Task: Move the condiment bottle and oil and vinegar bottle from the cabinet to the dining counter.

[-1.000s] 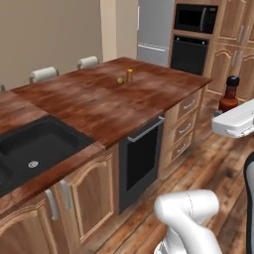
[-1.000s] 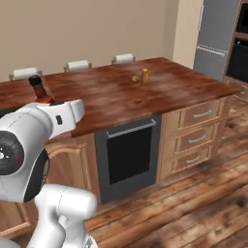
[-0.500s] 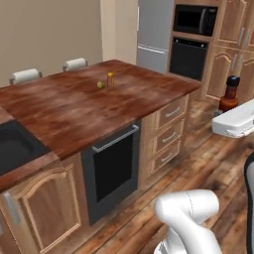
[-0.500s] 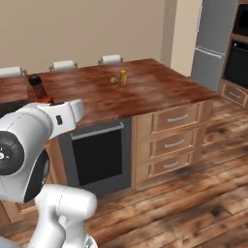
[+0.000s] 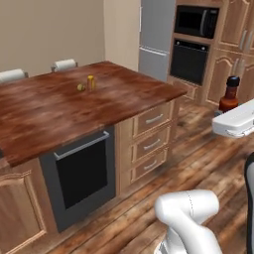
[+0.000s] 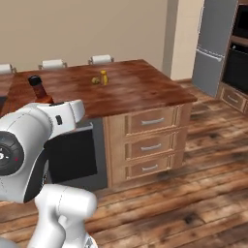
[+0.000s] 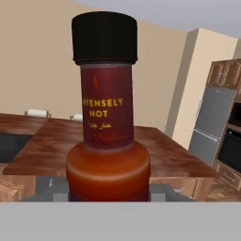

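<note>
Dining counter: wood-grain island, left of and beyond gripper, small yellow jar on top | Condiment bottle: upright, dark cap up, base seated between the fingers | Gripper: pinching bottle's lower body, carried off the counter above the wood floor

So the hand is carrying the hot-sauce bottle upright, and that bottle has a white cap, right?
Not quite. The hand does carry the hot-sauce bottle upright, but its cap is black, not white. The hand view shows the dark cap clearly above the red label, and the left base view agrees.
</note>
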Controlling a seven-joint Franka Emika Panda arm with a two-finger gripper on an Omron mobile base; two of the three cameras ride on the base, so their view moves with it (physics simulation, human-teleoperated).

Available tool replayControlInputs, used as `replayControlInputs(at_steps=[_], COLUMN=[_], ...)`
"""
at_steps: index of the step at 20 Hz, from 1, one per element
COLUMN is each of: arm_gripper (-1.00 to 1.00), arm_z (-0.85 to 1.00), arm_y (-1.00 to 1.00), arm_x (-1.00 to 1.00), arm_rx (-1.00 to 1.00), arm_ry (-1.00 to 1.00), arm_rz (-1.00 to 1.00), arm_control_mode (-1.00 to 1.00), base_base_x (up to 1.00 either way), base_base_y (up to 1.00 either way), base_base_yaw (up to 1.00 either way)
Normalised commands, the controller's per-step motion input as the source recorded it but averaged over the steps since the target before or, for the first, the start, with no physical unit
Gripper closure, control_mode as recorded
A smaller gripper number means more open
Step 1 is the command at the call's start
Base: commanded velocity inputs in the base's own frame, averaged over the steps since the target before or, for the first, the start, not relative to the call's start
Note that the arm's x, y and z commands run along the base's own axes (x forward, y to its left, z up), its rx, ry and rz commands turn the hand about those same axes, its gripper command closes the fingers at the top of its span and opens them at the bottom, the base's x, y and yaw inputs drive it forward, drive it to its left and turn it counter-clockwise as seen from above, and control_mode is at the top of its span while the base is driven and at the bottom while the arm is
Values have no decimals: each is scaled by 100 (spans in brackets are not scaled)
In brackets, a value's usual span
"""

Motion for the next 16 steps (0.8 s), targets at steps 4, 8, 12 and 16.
replayControlInputs(at_steps=[4,8,12,16], arm_gripper=[100,100,100,100], arm_z=[0,0,0,0], arm_y=[0,0,0,0], arm_x=[0,0,0,0], arm_rx=[0,0,0,0], arm_ry=[0,0,0,0], arm_rz=[0,0,0,0], arm_control_mode=[100,100,100,100], base_base_x=[2,6,8,6], base_base_y=[-100,-100,-100,-100], base_base_yaw=[24,25,27,28])
